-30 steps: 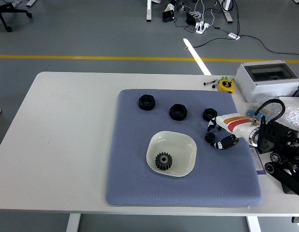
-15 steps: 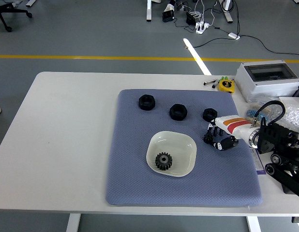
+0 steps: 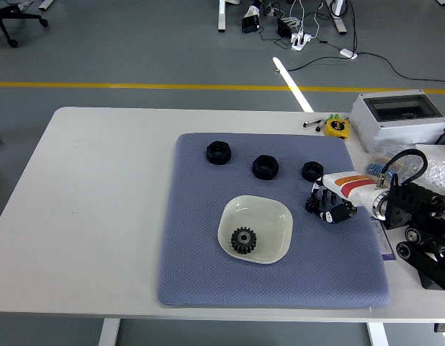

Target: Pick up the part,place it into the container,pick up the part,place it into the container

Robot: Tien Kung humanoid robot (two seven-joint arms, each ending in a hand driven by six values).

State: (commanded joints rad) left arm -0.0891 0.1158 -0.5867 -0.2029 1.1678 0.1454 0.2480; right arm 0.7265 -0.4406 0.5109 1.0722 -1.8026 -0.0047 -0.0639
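My right hand (image 3: 322, 206) reaches in from the right, low over the blue mat (image 3: 201, 267), just right of the white bowl (image 3: 281, 213). Its fingers are curled around a small black part (image 3: 309, 205), which shows only at their left edge, still down at the mat. A black gear (image 3: 244, 240) lies inside the bowl. Three black nuts sit further back on the mat: one at the left (image 3: 217, 152), one in the middle (image 3: 266, 166), and one (image 3: 312, 171) just behind my hand. My left arm is out of view.
A grey box with a clear lid (image 3: 399, 119) stands at the back right of the table, with a yellow tape measure (image 3: 338, 127) beside it. Clear plastic bags (image 3: 440, 171) lie behind my right arm. The white table (image 3: 100, 202) extends left of the mat.
My right hand's fingers, spread around the small black part a second ago, have closed on it. The hand has barely shifted.
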